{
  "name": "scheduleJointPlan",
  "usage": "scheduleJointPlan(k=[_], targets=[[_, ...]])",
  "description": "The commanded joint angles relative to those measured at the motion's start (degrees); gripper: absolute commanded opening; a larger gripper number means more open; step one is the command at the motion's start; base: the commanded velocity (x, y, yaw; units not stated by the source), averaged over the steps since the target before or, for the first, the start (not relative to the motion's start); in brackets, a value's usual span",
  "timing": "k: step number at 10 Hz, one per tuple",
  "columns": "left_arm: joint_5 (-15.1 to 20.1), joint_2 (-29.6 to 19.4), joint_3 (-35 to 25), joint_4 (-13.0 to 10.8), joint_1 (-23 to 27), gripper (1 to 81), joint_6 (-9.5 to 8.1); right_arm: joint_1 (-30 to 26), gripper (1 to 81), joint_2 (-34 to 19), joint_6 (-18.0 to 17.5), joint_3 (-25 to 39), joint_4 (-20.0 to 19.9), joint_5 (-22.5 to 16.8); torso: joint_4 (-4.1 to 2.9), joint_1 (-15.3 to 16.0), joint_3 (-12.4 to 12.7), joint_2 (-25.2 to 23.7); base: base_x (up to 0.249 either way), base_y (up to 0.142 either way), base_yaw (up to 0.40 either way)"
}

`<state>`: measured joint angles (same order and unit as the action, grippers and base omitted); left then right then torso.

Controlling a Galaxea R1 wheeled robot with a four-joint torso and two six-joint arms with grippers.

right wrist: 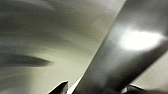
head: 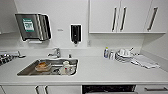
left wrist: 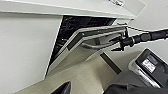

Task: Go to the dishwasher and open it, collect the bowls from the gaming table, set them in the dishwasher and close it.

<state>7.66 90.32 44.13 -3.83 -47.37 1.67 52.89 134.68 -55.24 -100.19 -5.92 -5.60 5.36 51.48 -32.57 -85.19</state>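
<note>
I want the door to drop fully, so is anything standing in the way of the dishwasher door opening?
Nothing visible does. The dishwasher door is tilted partway open, the left gripper is at its bar handle, and the floor below looks bare.

Bright, soft kitchen; blurred, glaring wrist view

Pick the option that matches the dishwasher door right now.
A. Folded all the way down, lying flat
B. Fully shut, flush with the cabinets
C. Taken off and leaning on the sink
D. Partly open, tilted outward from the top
D: in the left wrist view the dishwasher door leans out at an angle with the dark interior showing behind it, and the left gripper sits at its silver bar handle.
</note>
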Motion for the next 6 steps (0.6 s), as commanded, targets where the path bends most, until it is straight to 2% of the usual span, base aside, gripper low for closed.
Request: scheduleJointPlan(k=[1, 6], targets=[[0.61, -2.07, -1.41, 0.05, 4.7, 81.1, 0.26, -0.46, 81.1, 2.29, 2.5, 0.89, 3.55, -16.03, 0.0, 0.0, 0.0, 0.0, -0.077, 0.0, 0.0], [0.61, -1.45, -1.41, -0.13, 4.17, 81.1, 0.26, 0.68, 81.1, 3.86, 2.59, -1.22, 3.72, -15.85, 0.0, 0.05, -0.05, 0.0, -0.077, 0.0, 0.0]])
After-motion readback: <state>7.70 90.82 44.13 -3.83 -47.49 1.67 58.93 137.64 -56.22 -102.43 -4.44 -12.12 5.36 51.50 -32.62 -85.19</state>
